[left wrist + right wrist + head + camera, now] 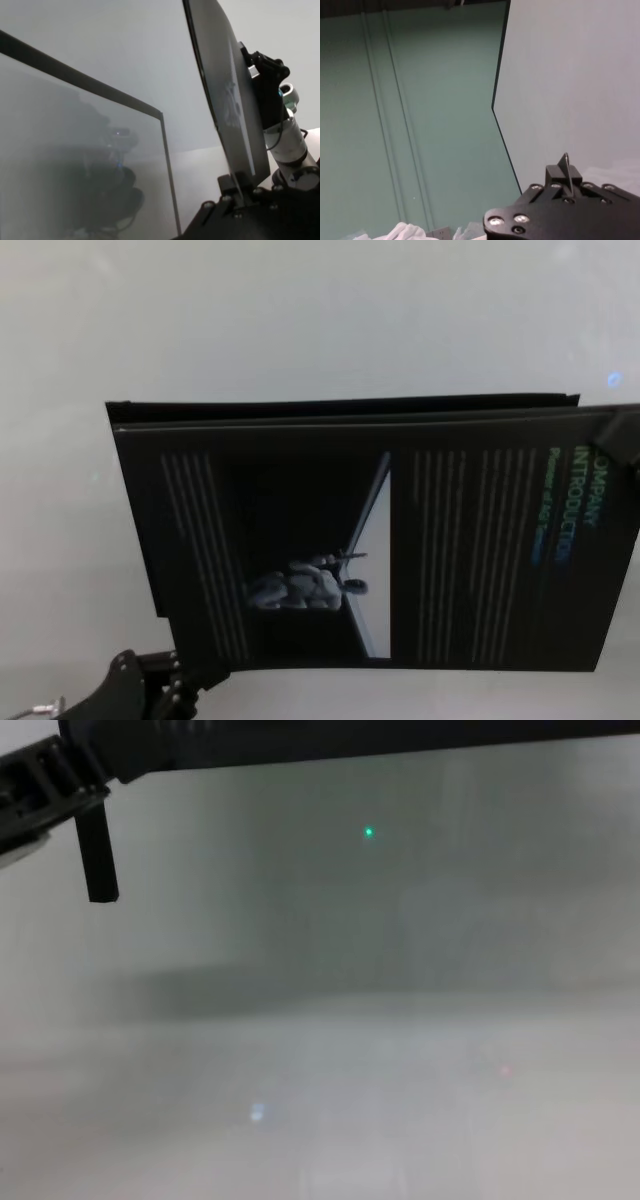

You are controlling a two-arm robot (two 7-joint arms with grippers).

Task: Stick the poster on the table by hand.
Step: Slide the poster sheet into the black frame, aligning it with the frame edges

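Overhead, in the head view, a large, thin black rectangular poster with columns of pale text, a white slanted strip and a bluish picture is seen spread flat over the broad, smooth pale grey-white table. Whether it touches the surface cannot be told from this view. Its near left corner is met by the black, blocky plastic left gripper, and its far right corner by the black right gripper, of which only a small part is shown.

From the left wrist view, the poster is seen almost edge-on, and its lower edge is pinched between the closed fingers of the left gripper. The right gripper is seen farther off, behind the sheet.

From the right wrist view, a thin dark sliver of the poster is clamped in the right gripper.

Lastly, in the chest view, the poster is shown as a dark band along the top, held well above the table. A thin black upright bar is seen hanging beneath the left gripper.
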